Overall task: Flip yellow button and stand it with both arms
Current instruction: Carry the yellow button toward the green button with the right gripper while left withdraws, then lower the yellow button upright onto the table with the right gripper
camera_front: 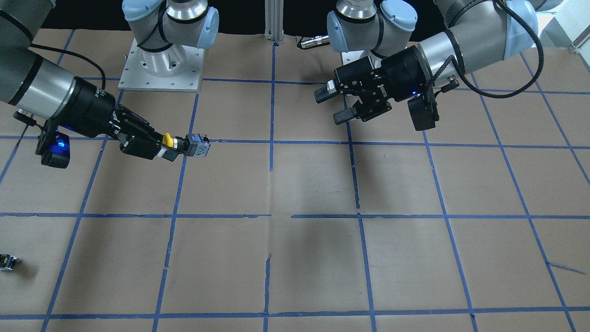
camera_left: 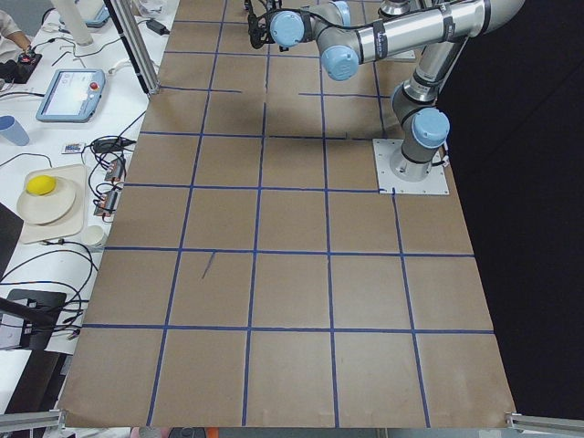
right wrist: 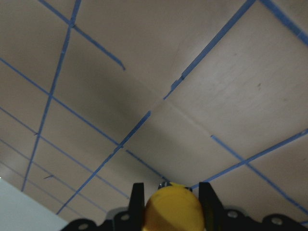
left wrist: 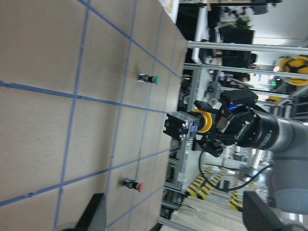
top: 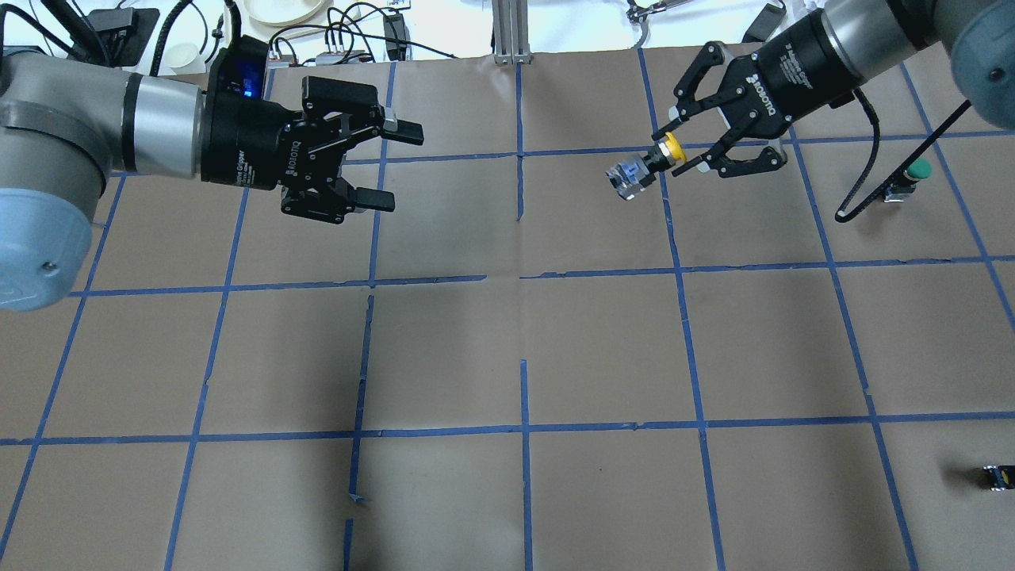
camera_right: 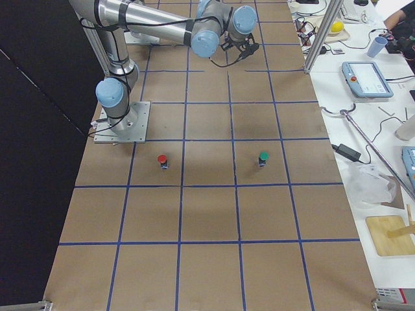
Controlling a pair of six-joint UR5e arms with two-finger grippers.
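— What does the right gripper [top: 679, 149] have hold of?

— The yellow button [top: 644, 165]. Its two fingers are closed on the button at the yellow cap end. The wrist view shows the cap sitting snug between the two black fingers.

— How does the button lie in the grip?

— Tilted, block end down. The black body and the bluish-grey contact block stick out past the fingertips, and the block end points across toward the other arm.

— Is it touching the table [top: 603, 349]?

— No. It is held in the air above the brown paper with its blue tape grid, over the robot's right half of the table.

— And the left gripper [top: 396, 165]?

— Its fingers are spread wide and there is nothing between them. It hangs above the left half of the table with its fingertips turned toward the right gripper, well apart from it. The left wrist camera sees the block end of the button facing it.

— What else is on the table?

— A green-capped button [top: 916, 170] stands upright out beyond the right gripper. A red-capped button [camera_right: 162, 160] stands upright nearer the right arm's base plate.
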